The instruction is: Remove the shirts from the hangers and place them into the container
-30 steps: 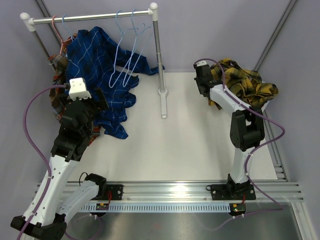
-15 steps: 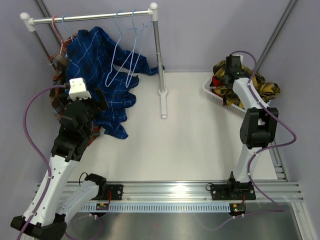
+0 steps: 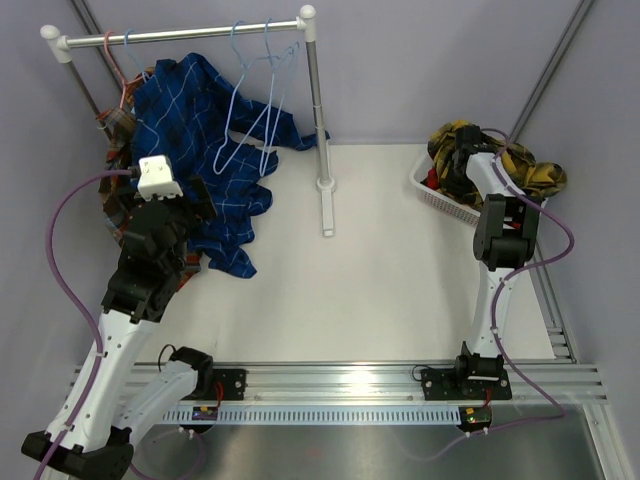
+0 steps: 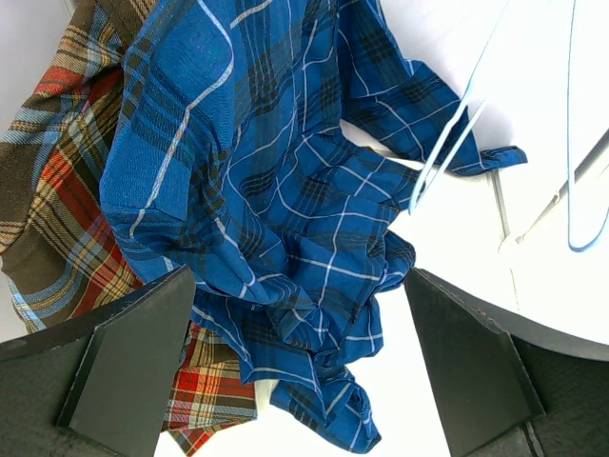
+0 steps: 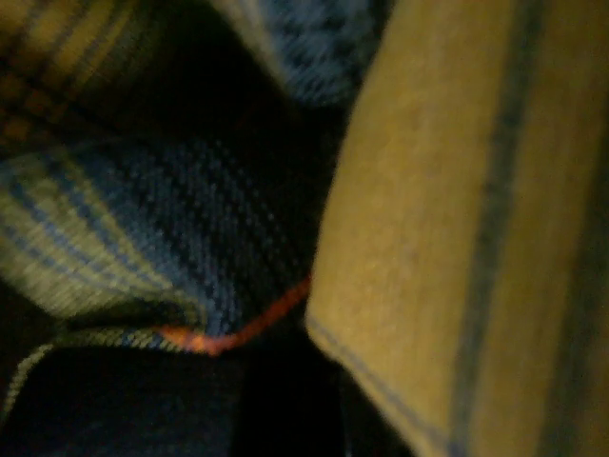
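A blue shirt (image 3: 185, 120) (image 4: 285, 190) hangs at the left of the rail and spills onto the table. Behind it is a brown-red plaid shirt (image 3: 113, 128) (image 4: 67, 190). Two bare light blue hangers (image 3: 250, 120) (image 4: 457, 124) dangle from the rail, and a pink one (image 3: 115, 60) is at its left end. My left gripper (image 3: 195, 205) (image 4: 300, 381) stands open in front of the hanging shirts, holding nothing. The white container (image 3: 436, 192) at the right holds a yellow-and-black shirt (image 3: 530, 172) (image 5: 457, 238) over red cloth (image 3: 431, 178). My right gripper (image 3: 456, 165) is sunk in that pile, its fingers hidden by cloth.
The metal rail (image 3: 190, 34) rests on a post (image 3: 317, 110) with a foot (image 3: 327, 205) reaching towards the table's middle. Purple walls close the back and both sides. The arms' base track (image 3: 330, 380) runs along the near edge.
My right arm swung right with the yellow-and-black shirt and lowered into the container, its jaws closing. The bare hangers swayed slightly. The left arm stayed still.
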Robot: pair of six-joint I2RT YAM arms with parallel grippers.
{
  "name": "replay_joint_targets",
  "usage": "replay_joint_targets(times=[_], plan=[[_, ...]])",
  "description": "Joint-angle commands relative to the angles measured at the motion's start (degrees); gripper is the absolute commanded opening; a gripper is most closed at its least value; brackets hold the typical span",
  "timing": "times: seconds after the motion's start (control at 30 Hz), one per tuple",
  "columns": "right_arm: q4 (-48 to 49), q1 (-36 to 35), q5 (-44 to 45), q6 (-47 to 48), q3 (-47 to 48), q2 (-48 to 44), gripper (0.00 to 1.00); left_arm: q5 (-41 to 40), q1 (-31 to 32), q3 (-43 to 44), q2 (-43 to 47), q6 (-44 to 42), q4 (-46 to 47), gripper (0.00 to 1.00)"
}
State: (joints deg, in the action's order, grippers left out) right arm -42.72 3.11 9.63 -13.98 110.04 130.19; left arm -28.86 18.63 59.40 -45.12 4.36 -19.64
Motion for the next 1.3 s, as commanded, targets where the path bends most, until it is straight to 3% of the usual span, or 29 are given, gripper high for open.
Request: replay_joint_targets(times=[0.0, 0.13, 0.3, 0.43, 0.47, 0.83, 1.03, 1.27], plan=[[-8.4, -0.1, -5.4, -1.5, -0.3, 2.7, 0.01, 0.2, -0.4, -0.3, 0.4, -0.1, 3.2, 0.99], [-8.4, -0.1, -5.6, -0.4, -0.5, 3.8, 0.03, 0.4, -0.4, -0.2, 0.4, 0.0, 3.3, 0.99], [-2.0, -1.0, -5.1, 0.1, -5.4, -6.9, 0.07, 0.2, -0.4, -0.2, 0.3, 0.0, 3.2, 0.99], [0.3, -2.3, -3.3, -0.3, -4.1, -14.8, 0.23, 0.1, -0.3, -0.2, 0.4, 0.0, 3.3, 0.99], [0.6, -2.6, -2.3, -0.3, -3.7, -17.1, 0.32, 0.1, -0.4, -0.3, 0.4, 0.0, 3.3, 0.99], [5.8, -2.4, 10.0, -4.3, -5.2, -31.8, 0.67, 0.0, -0.4, -0.3, 0.5, 0.0, 3.3, 0.99], [6.3, 6.7, 15.3, -8.3, -8.7, -34.7, 0.67, 0.5, -0.4, -0.3, 0.5, 0.3, 3.3, 0.99], [10.1, 13.7, 18.8, -11.3, -11.1, -29.3, 0.66, 1.1, -0.4, -0.3, -0.1, 0.7, 3.2, 0.99]])
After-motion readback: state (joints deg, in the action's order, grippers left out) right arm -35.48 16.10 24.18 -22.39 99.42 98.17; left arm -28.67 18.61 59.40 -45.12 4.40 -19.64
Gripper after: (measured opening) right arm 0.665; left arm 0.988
